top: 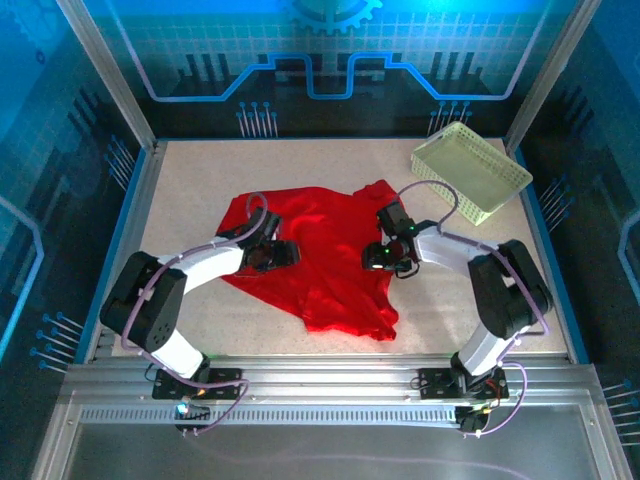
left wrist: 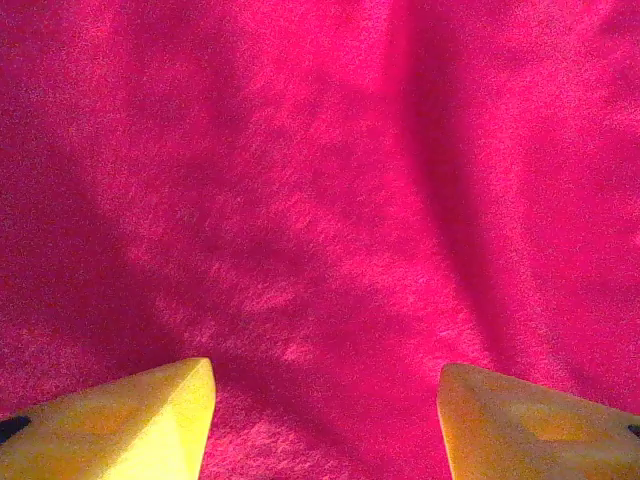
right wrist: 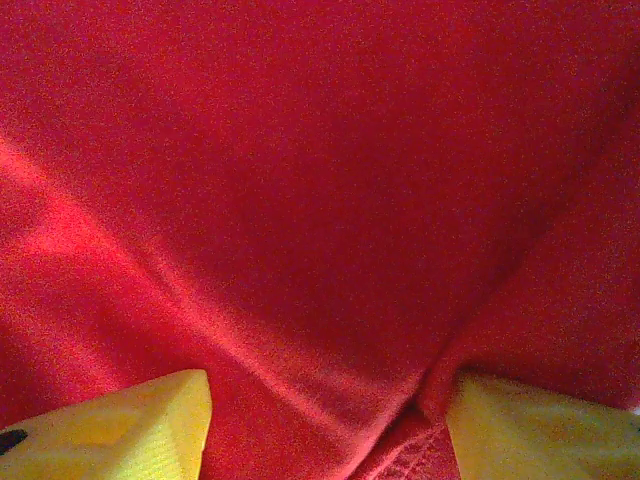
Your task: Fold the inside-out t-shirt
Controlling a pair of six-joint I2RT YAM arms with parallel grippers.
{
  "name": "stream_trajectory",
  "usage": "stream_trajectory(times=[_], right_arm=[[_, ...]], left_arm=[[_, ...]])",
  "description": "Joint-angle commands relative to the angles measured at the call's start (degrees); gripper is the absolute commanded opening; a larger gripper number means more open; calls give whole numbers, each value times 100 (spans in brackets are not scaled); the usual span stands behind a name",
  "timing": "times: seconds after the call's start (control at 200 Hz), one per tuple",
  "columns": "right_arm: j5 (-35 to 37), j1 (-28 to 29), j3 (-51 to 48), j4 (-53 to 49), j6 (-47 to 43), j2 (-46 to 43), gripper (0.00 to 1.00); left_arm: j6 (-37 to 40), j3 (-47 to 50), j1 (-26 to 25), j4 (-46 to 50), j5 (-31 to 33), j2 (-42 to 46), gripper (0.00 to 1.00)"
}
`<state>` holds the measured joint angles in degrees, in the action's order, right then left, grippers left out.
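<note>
Top external view: left gripper (top: 284,253) and right gripper (top: 376,260), both jaws part open, low over the crumpled red t-shirt (top: 335,288).

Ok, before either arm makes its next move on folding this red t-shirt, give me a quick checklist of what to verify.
1. Open left gripper over the t-shirt: ok, fingers apart, nothing pinched.
2. Open right gripper: ok, a hem lies by one finger.
3. Flat t-shirt: not ok, bunched and creased.
4. Gap between basket and t-shirt: ok, they lie apart.
5. Sleeves and collar located: cannot tell.
</note>
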<state>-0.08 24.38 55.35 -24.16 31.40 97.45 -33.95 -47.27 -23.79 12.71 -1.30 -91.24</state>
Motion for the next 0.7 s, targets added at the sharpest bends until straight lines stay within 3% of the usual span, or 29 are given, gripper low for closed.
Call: stream_trajectory(times=[0.0,0.09,0.19,0.295,0.355,0.435,0.525,0.615,0.695], right_arm=[[67,-431,562,69,100,461,65],[28,-672,1134,-58,6,987,64],[87,-734,1557,-195,-36,1244,65],[244,-738,1549,-279,-20,1026,65],[344,-715,1418,-261,-103,732,65],[491,-631,1458,-300,-421,380,65],[619,-485,2000,-504,-905,443,66],[522,-465,2840,-817,-1165,971,66],[491,-444,3608,-988,-1334,1539,67]], left_arm=[[-374,420,-63,-87,-30,149,60],[-733,945,-355,-84,40,508,57],[-1195,1311,-1034,261,365,977,57],[-1936,1721,-1786,385,590,1563,57],[-2145,1850,-1916,497,623,1929,61],[-1950,1659,-1687,995,880,2408,64],[-1380,1195,-849,1083,684,2603,65],[-820,380,-35,1306,583,2303,67],[-391,-503,483,1728,972,1684,69]])
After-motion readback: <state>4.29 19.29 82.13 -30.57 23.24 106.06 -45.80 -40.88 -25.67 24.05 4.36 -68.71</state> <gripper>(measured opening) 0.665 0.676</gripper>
